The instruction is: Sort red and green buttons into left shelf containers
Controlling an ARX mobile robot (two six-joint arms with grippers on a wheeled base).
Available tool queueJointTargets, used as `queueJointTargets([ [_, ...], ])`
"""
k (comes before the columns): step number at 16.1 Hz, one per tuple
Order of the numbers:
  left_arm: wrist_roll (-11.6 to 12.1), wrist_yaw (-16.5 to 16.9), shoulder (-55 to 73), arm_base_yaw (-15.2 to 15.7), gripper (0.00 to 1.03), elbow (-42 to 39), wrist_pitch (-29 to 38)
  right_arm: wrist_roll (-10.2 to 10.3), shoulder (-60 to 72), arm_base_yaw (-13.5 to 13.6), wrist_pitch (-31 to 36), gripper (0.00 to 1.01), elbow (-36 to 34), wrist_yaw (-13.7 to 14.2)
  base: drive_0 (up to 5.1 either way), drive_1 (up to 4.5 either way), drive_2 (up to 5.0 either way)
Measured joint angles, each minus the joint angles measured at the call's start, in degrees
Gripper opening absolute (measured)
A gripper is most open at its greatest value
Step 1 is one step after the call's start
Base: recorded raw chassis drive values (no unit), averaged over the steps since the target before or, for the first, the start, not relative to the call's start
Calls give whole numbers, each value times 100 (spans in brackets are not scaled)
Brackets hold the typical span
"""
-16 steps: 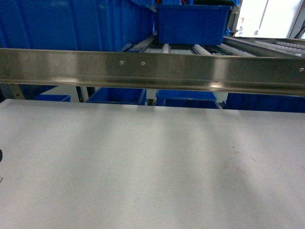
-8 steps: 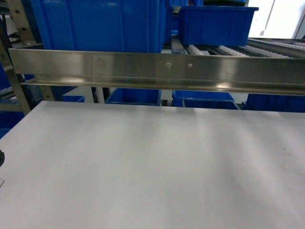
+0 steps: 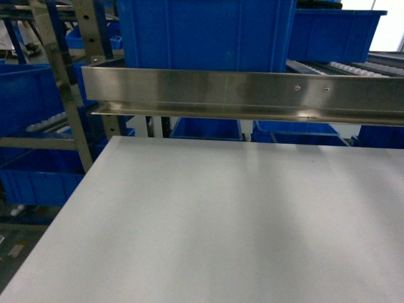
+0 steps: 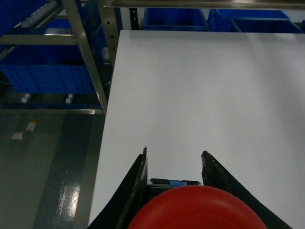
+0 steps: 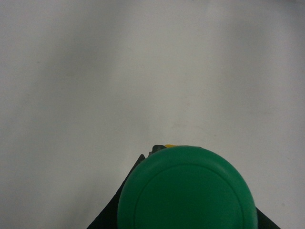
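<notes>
The red button (image 4: 196,211) fills the bottom of the left wrist view. My left gripper (image 4: 175,164) is shut on its dark base (image 4: 174,183), above the table's left edge. The green button (image 5: 188,193) fills the bottom of the right wrist view and hides most of my right gripper (image 5: 174,149), which is shut on it over bare white tabletop. Neither gripper shows in the head view. The left shelf containers, deep blue bins (image 3: 31,101) (image 3: 38,180), sit on the rack left of the table. Several such bins (image 4: 47,78) also show in the left wrist view.
A white table (image 3: 240,221) spans the head view, with its left edge over grey floor (image 4: 43,181). A steel rail (image 3: 252,95) crosses behind it, with a large blue bin (image 3: 202,31) above and more bins (image 3: 208,129) below. Steel rack uprights (image 3: 60,82) stand at the left.
The head view has swung left. The rail and upper bins have slid right in the picture, and the left rack with its blue bins and the table's left edge have come into sight.
</notes>
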Motion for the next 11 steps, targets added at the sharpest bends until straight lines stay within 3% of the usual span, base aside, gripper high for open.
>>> queueJointTargets([
  [11,-2,-2,0,0,29,0,-17,0,2,0,2,26,0,2,-500,245,245],
])
